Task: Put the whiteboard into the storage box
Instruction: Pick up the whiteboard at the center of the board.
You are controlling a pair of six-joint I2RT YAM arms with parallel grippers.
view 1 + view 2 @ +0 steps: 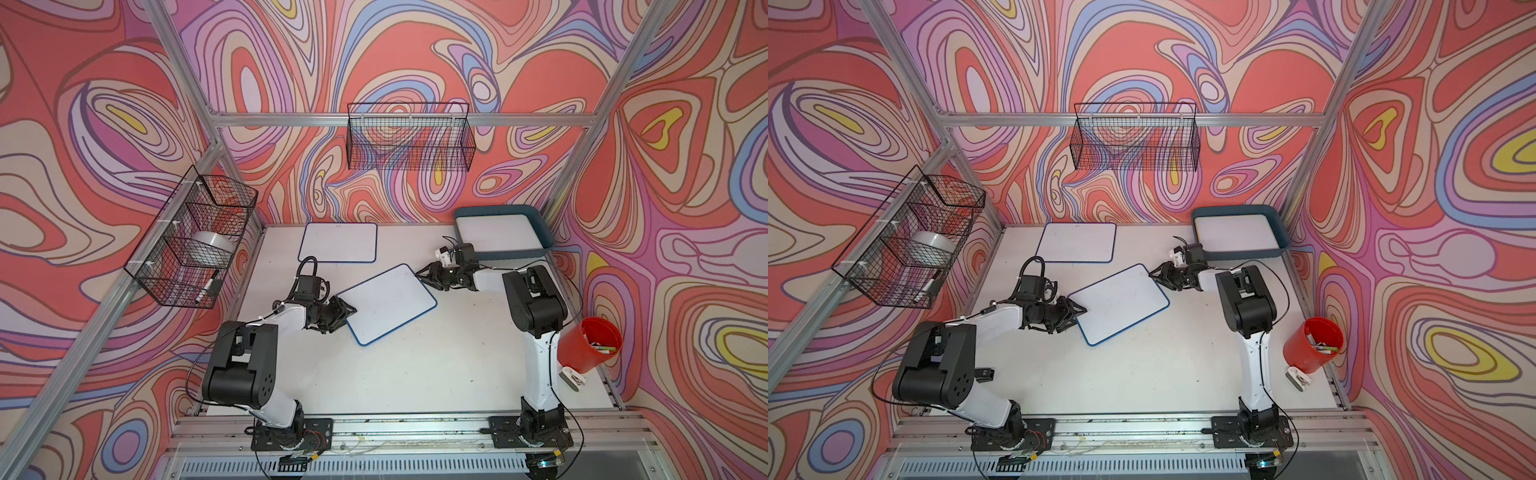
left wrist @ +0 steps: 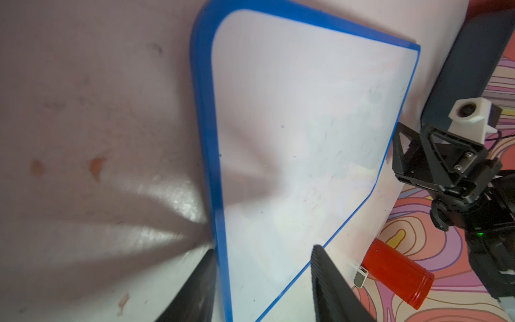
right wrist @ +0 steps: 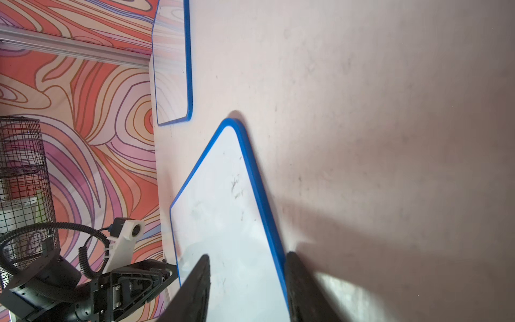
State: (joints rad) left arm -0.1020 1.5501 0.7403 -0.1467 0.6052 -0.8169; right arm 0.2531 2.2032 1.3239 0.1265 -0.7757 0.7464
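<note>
- Three boards are in the cell. The blue-framed whiteboard (image 1: 386,303) sits askew over the middle of the table (image 1: 415,374), low and level (whether it rests on the surface or hangs just clear cannot be told). A second whiteboard (image 1: 338,243) lies flat near the back wall, and a third whiteboard (image 1: 498,232) is already inside the storage box (image 1: 523,253) at the back right corner
- Left gripper (image 2: 266,249): jaws part-way apart and astride the left short edge of the whiteboard, one finger (image 2: 331,278) over the face and the other outside the frame
- Right gripper (image 3: 248,255): astride the opposite short edge, near the corner closest to the storage box. One finger meets the blue frame and the other overlaps the white face, so a firm clamp cannot be confirmed
- Handling, judged: a thin, stiff, light panel with a glossy face that is likely slippery. Take hold on the frame at opposite short edges, not on the face
- Risk, judged: an uneven squeeze may let the panel pivot or pop out. The storage box is only slightly larger, so square the whiteboard up before lowering it onto the third whiteboard
</note>
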